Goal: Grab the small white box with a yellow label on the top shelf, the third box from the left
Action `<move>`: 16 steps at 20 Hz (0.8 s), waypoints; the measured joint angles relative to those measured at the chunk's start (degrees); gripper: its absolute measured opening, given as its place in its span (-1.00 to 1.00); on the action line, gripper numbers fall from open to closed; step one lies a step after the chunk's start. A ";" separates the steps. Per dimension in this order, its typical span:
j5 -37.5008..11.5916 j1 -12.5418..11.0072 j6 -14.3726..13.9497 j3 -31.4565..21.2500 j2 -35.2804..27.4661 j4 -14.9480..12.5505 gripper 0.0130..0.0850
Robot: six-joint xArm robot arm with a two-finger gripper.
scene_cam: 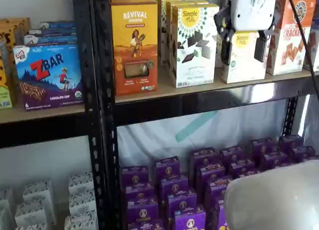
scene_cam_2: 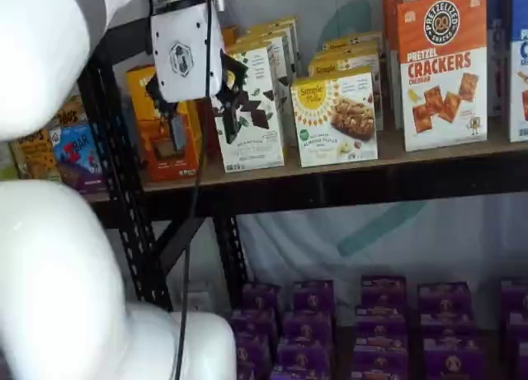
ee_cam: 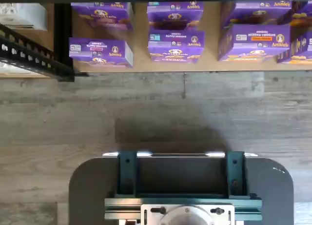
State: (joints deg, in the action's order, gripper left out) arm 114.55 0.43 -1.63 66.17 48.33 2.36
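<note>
The small white box [scene_cam: 242,65] with a yellow top and a round yellow logo stands on the top shelf [scene_cam: 164,93], between a taller white carton and an orange-and-white cracker box. It also shows in a shelf view [scene_cam_2: 334,116]. My gripper [scene_cam: 243,46] hangs in front of the shelf at the box's height, open, with one black finger on each side of the box as seen from the front. In a shelf view the gripper [scene_cam_2: 200,120] sits left of the box and apart from it, holding nothing. The wrist view shows neither of them.
An orange Revival box [scene_cam: 134,45] and the taller white carton with dark cookie squares [scene_cam: 193,43] stand left of the target, and the cracker box [scene_cam: 287,38] right of it. Purple boxes [ee_cam: 175,39] fill the lower shelf. A black upright [scene_cam: 99,115] stands at the left.
</note>
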 joint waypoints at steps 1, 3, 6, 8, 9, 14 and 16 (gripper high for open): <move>-0.02 -0.27 0.16 -0.02 0.02 0.35 1.00; -0.16 -2.24 1.22 -0.19 0.07 2.29 1.00; -0.65 -2.78 1.87 -0.37 -0.22 2.22 1.00; -1.48 -2.91 2.30 -0.50 -0.50 1.60 1.00; -2.06 -3.02 2.59 -0.56 -0.69 1.19 1.00; -7.33 -5.73 6.25 -0.44 -3.49 -1.64 1.00; -9.76 -8.04 8.63 0.12 -5.62 -2.16 1.00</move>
State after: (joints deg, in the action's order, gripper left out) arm 104.78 -7.61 7.00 66.30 42.71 0.20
